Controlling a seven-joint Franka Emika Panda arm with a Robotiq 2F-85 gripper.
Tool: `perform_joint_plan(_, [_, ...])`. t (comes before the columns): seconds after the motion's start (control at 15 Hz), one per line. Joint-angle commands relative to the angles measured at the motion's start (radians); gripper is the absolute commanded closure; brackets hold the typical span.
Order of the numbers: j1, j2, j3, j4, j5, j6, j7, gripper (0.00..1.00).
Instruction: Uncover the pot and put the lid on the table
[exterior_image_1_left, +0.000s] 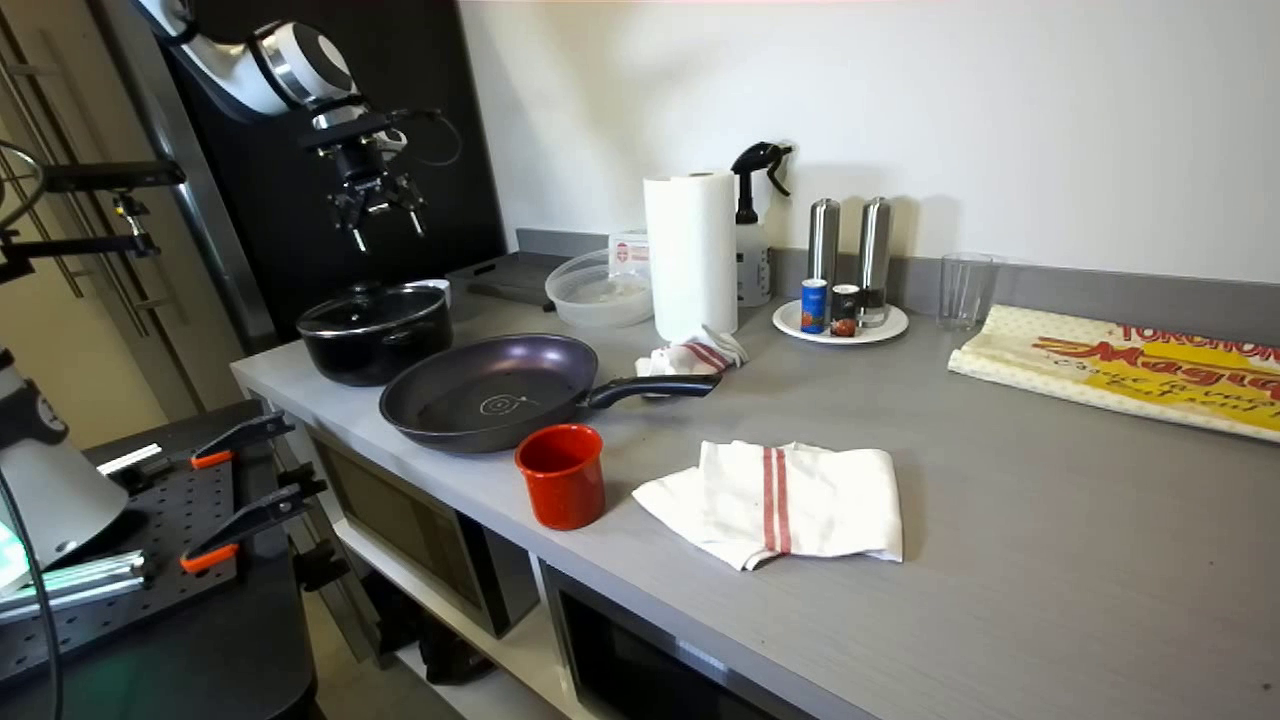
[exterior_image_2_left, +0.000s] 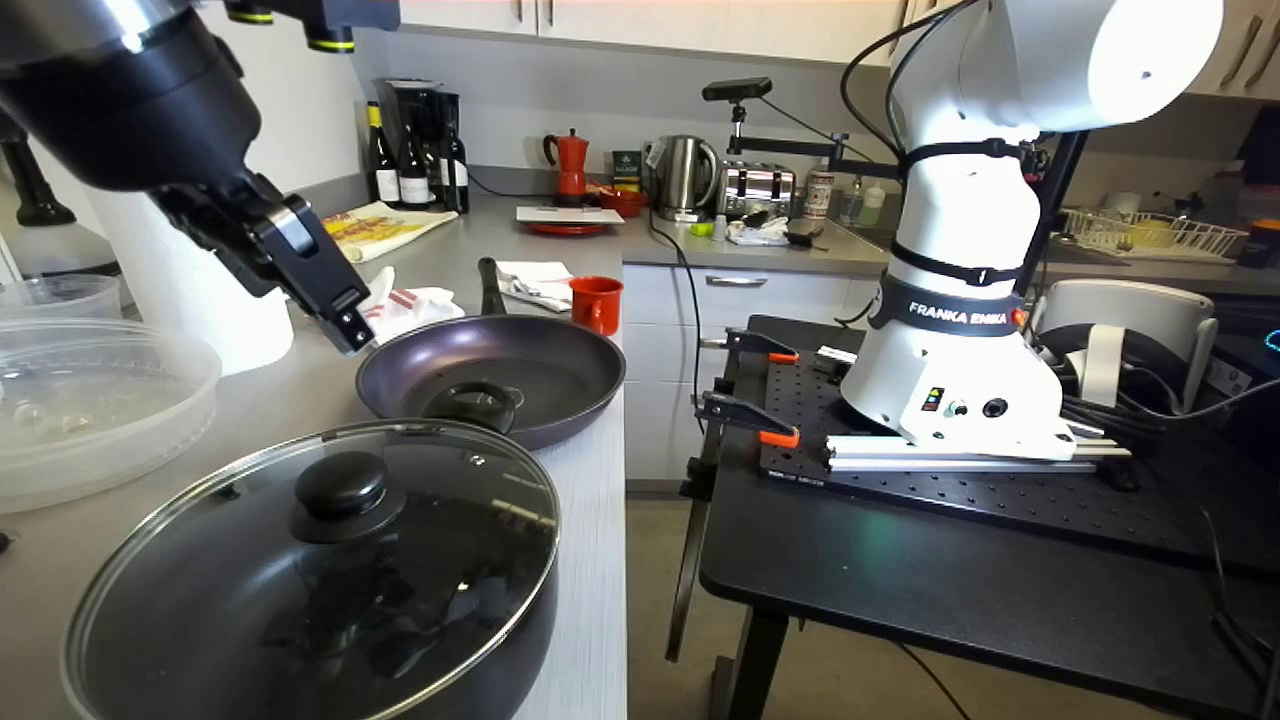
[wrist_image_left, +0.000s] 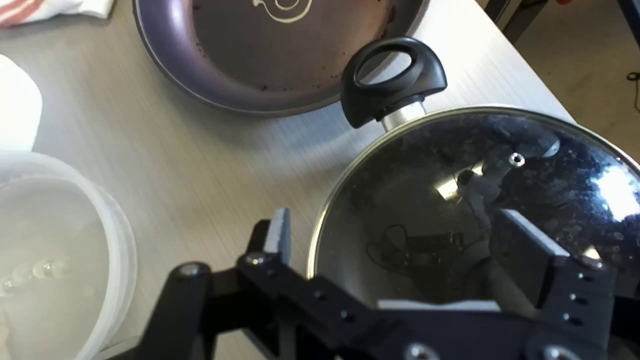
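On top of the pot (exterior_image_1_left: 372, 360) sits the lid (exterior_image_2_left: 310, 580), so reaching it seems our step: our gripper (exterior_image_1_left: 389, 232) hangs higher, fingers (wrist_image_left: 522, 265) spread, and next we should line up over the knob (exterior_image_2_left: 340, 484) and pinch it.

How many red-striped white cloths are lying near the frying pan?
2: a crumpled cloth by the paper towel roll and a folded cloth beside the red mug. Another could be hidden behind the paper towel roll.

black pot (exterior_image_1_left: 365, 360): upright on grey table (exterior_image_1_left: 1020, 520) | round see-through lid (exterior_image_2_left: 310, 580): covering pot
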Motion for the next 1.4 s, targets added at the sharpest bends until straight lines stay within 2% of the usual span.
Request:
perform_joint_plan(0.0, [0.010,0.001,0.016,-0.023,-0.005,0.077,-0.061,0.00])
perform_joint_plan(0.4, [0.015,0.006,0.058,-0.092,0.037,0.201,-0.148,0.00])
perform_joint_plan(0.67, [0.012,-0.002,0.073,-0.153,0.058,0.256,-0.161,0.00])
perform_joint_plan(1.13, [-0.035,-0.025,0.055,-0.262,0.045,0.487,-0.199,0.00])
perform_joint_plan(1.33, [-0.049,-0.027,0.047,-0.280,0.047,0.543,-0.214,0.00])
